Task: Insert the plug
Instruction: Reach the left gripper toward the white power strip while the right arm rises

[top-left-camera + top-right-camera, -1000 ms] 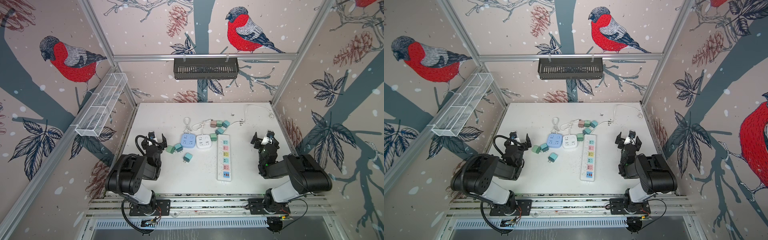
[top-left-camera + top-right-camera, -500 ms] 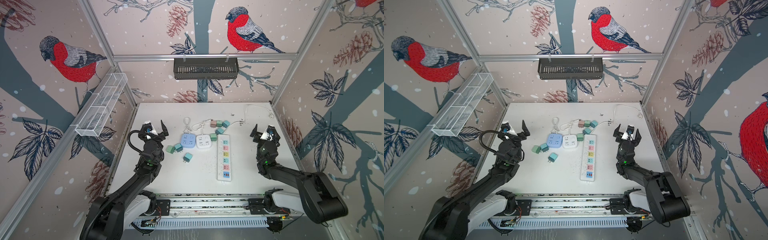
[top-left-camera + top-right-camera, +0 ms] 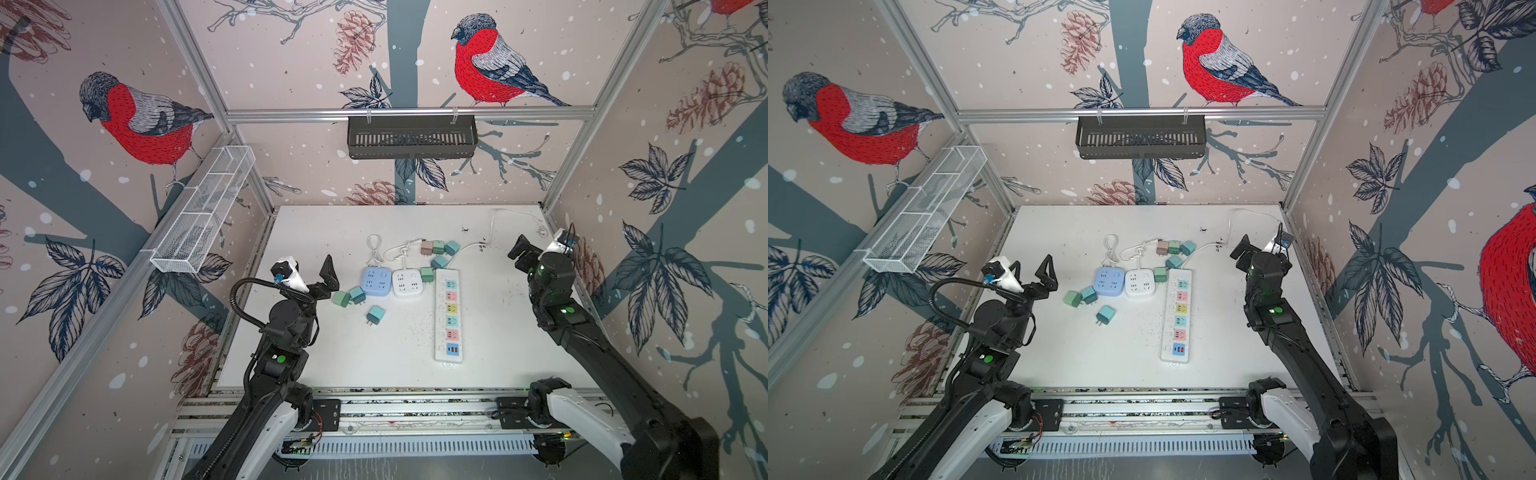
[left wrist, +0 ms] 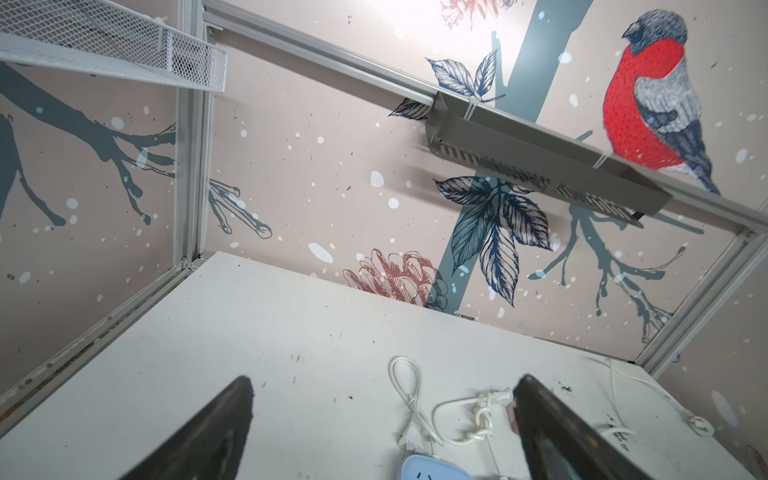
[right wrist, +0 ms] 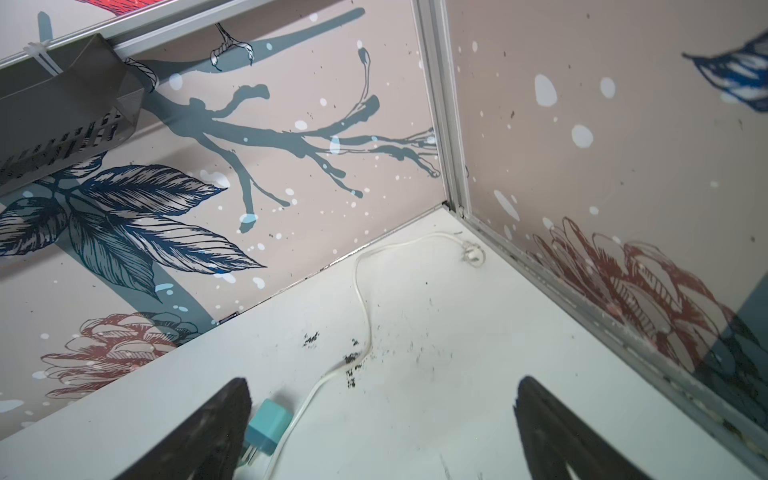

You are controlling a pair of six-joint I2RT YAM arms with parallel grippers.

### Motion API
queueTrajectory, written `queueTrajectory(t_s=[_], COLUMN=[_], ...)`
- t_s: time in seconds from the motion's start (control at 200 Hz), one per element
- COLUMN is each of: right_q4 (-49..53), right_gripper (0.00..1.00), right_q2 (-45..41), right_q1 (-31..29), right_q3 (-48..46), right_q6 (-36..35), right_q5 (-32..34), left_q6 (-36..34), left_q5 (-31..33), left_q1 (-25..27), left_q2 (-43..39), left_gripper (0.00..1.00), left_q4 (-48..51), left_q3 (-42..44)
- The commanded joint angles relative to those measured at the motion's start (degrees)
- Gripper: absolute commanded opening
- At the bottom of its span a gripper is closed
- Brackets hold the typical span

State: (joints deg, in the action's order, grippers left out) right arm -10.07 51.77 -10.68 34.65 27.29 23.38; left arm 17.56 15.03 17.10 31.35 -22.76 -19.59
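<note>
Both arms reach out over the white table with nothing in their grasp. The left gripper is raised near the table's left edge with its fingers spread wide. The right gripper, close to the right wall, is spread just as wide. The plugs all lie loose on the table. A teal plug lies alone with its prongs showing, between the left gripper and the long power strip. A green plug and a second teal plug lie side by side just beside the blue socket cube. A white socket cube sits next to the blue one. Further back, a pink plug heads a short row of coloured plugs near the strip's far end. The strip's white cable snakes off to the back right corner. As for the containers, a white wire basket, split into compartments, is fixed along the left wall. A black slotted tray hangs from the back rail by two white ties. From where I stand I cannot tell what either holds.
</note>
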Motion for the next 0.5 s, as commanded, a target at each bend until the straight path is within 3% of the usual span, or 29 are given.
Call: queueTrajectory(t_s=[0.0,0.135,0.19,0.28,0.495], right_q4=[1.60,-1.07,0.07,2.82,3.83], right_gripper=[1.00,1.00,1.00,1.00,0.87], right_q2=[-5.44,-10.35,-9.59,-6.20,3.03], right_q1=[1.39,1.87,1.85,1.20,-7.04], right_q3=[-3.59,-7.84,-7.17,-4.83,-2.41], right_q6=[4.24,5.61,5.68,4.29,1.45], right_q5=[-9.60,-15.67,-18.57,-23.73,-22.01], left_q6=[3.39,5.24,5.98,5.35,7.93], left_q5=[-2.46,0.35,2.02,-0.44,-6.46], left_q1=[-0.02,-0.01,0.02,-0.04,-0.05], left_q2=[-4.03,-11.28,-14.51,-19.43,-20.76], left_gripper=[0.97,0.97,0.97,0.97,0.92], left_q4=[2.47,6.80,7.94,9.85,13.09], left_q3=[1.64,5.14,7.27,8.90,8.53])
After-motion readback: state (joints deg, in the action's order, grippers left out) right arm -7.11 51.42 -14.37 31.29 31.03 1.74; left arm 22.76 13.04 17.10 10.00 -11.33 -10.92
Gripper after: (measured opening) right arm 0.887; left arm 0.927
